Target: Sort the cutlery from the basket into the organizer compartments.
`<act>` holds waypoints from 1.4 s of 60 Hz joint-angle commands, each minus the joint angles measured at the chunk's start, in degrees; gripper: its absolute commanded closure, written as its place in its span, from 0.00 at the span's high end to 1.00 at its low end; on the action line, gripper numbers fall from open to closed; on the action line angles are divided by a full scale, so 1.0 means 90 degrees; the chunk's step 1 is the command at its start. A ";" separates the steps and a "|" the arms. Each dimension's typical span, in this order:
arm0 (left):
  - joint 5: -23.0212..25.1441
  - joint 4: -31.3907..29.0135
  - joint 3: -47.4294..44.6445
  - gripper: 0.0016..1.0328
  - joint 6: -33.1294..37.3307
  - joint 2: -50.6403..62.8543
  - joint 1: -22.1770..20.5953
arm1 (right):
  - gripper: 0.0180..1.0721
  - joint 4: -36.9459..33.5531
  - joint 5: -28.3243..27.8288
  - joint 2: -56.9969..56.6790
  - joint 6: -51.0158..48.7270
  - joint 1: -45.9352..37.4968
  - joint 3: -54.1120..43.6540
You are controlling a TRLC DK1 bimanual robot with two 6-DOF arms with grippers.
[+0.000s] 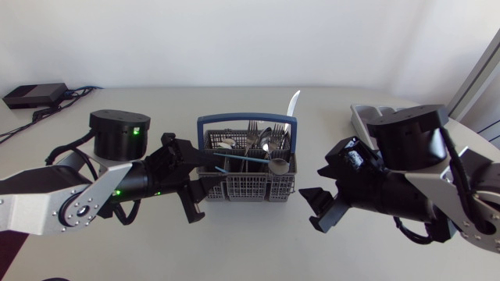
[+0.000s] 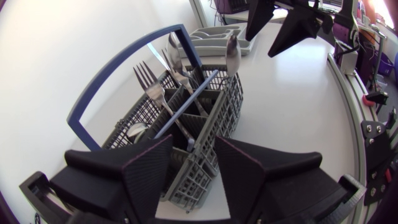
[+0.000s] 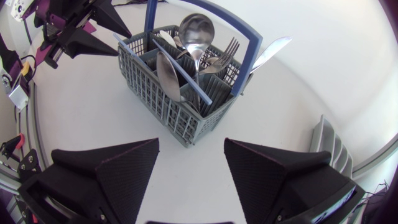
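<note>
The grey cutlery basket (image 1: 248,186) with a blue handle stands mid-table, holding forks (image 1: 251,131), spoons (image 1: 278,164), a knife (image 1: 293,104) and a blue-handled utensil (image 1: 244,161) that lies across it. My left gripper (image 1: 194,178) is at the basket's left end, open. In the left wrist view the left gripper (image 2: 193,146) has its fingers either side of the basket's (image 2: 186,124) near corner and of the blue utensil's (image 2: 186,112) end. My right gripper (image 1: 319,209) hangs open and empty to the right of the basket (image 3: 180,93). The grey organizer (image 1: 361,117) lies behind the right arm.
A black round joint of the left arm is at the left, a black box (image 1: 31,95) with cables in the far left corner. The right arm's bulky links (image 1: 406,140) cover much of the organizer (image 2: 221,34). Bare table lies in front of the basket.
</note>
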 commanded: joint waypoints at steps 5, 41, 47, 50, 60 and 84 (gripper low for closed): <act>-0.0017 0.0146 0.0231 0.33 -0.0108 0.0173 -0.0018 | 0.72 0.0078 0.0031 0.0096 -0.0150 0.0053 -0.0123; -0.0007 -0.0088 0.0602 0.03 -0.0108 0.0300 -0.0018 | 0.72 0.0195 0.0040 0.0087 -0.0179 0.0053 -0.0250; 0.0012 -0.0323 0.0748 0.03 -0.0088 0.0192 0.0001 | 0.72 0.0175 0.0040 0.0067 -0.0199 0.0053 -0.0240; 0.0022 -0.0489 0.0836 0.03 -0.0088 0.0114 0.0011 | 0.72 0.0165 0.0040 0.0067 -0.0199 0.0053 -0.0240; 0.0188 -0.1250 0.1256 0.03 -0.0079 -0.0277 0.0040 | 0.72 0.0107 0.0040 0.0057 -0.0228 0.0063 -0.0172; 0.0383 -0.3438 0.2614 0.03 -0.0108 -0.1439 0.0167 | 0.76 -0.0352 0.0118 -0.0148 -0.0219 0.0395 0.0229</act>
